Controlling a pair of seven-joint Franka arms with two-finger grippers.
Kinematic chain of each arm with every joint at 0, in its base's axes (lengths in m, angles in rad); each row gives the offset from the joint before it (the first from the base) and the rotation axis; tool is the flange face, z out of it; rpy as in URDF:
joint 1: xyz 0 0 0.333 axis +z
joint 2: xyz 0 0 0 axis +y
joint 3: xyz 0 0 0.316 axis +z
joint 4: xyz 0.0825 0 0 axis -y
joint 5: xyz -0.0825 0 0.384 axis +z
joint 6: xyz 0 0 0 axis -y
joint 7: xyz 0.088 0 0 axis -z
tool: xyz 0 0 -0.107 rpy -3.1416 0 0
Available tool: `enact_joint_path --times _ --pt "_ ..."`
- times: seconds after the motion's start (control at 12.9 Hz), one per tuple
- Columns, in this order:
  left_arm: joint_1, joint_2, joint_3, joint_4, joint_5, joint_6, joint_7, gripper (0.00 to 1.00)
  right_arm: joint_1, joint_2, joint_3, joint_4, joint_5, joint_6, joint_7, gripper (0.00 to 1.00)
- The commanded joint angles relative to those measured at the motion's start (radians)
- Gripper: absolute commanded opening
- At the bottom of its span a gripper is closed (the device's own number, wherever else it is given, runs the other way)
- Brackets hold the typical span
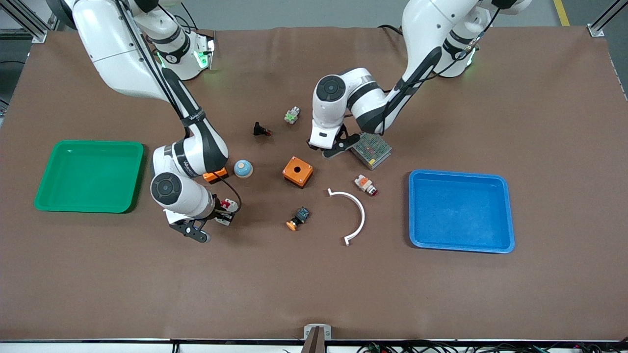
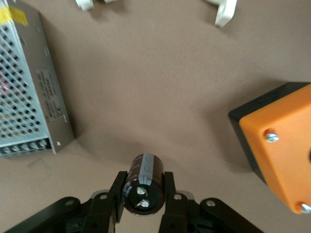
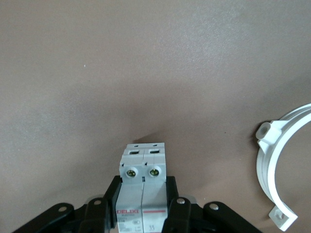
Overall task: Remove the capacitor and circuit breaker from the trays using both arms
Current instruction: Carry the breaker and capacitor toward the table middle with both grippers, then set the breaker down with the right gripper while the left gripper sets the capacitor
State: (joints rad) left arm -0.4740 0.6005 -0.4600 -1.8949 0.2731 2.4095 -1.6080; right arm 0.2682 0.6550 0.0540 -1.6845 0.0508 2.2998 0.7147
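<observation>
My left gripper point(image 1: 325, 148) is shut on the capacitor point(image 2: 142, 182), a small dark cylinder with two metal terminals on its end. It holds the capacitor just over the mat between the mesh-covered box point(image 1: 371, 149) and the orange box point(image 1: 297, 171). The capacitor is hidden in the front view. My right gripper point(image 1: 222, 214) is shut on the breaker point(image 1: 226, 205), a light-grey block with red levers. In the right wrist view the fingers point(image 3: 112, 196) clamp the breaker's point(image 3: 143, 179) two sides, low over bare mat, between the green tray point(image 1: 88, 176) and the black-and-blue switch point(image 1: 298, 218).
The blue tray point(image 1: 461, 211) lies at the left arm's end. A white curved strip point(image 1: 355, 211), a white-and-orange part point(image 1: 365, 185), a blue dome point(image 1: 243, 168), a small orange part point(image 1: 216, 174), a black button point(image 1: 261, 130) and a green-and-white part point(image 1: 292, 115) lie mid-table.
</observation>
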Motion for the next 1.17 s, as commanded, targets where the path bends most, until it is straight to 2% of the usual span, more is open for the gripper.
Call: enact_joint_path --times 0.0,0.08,0.16,0.23,0.39,0.54,0.7,0.93,1.09 --pt "-0.018 0.051 0.009 0.040 0.023 -0.001 -0.032 0.29 -0.009 0.002 -0.005 0.025 0.015 -0.022 0.014 0.64" --pt "-0.018 0.059 0.011 0.043 0.023 -0.001 -0.033 0.44 -0.009 -0.003 -0.006 0.025 0.014 -0.023 0.011 0.96" --pt "-0.018 0.059 0.011 0.048 0.023 -0.001 -0.035 0.66 -0.003 -0.014 -0.013 0.022 -0.026 -0.033 -0.020 1.00" --pt "-0.015 0.053 0.011 0.053 0.023 -0.001 -0.047 1.00 -0.015 -0.040 -0.016 0.022 -0.073 -0.060 -0.074 1.00" --pt "0.003 0.024 0.014 0.098 0.023 -0.076 -0.044 1.00 -0.126 -0.113 -0.008 0.037 -0.077 -0.182 -0.165 1.00" --pt "0.064 -0.051 0.021 0.192 0.046 -0.255 -0.003 1.00 -0.191 -0.187 -0.009 0.034 -0.075 -0.227 -0.314 1.00" --pt "0.130 -0.097 0.020 0.285 0.064 -0.428 0.133 1.00 -0.256 -0.260 -0.008 0.034 -0.074 -0.294 -0.469 1.00" --pt "0.288 -0.160 0.015 0.378 0.075 -0.506 0.388 1.00 -0.296 -0.385 -0.013 0.043 -0.074 -0.429 -0.488 1.00" --pt "0.365 -0.229 0.018 0.385 0.077 -0.558 0.543 1.00 -0.299 -0.481 -0.013 0.046 -0.077 -0.531 -0.491 1.00"
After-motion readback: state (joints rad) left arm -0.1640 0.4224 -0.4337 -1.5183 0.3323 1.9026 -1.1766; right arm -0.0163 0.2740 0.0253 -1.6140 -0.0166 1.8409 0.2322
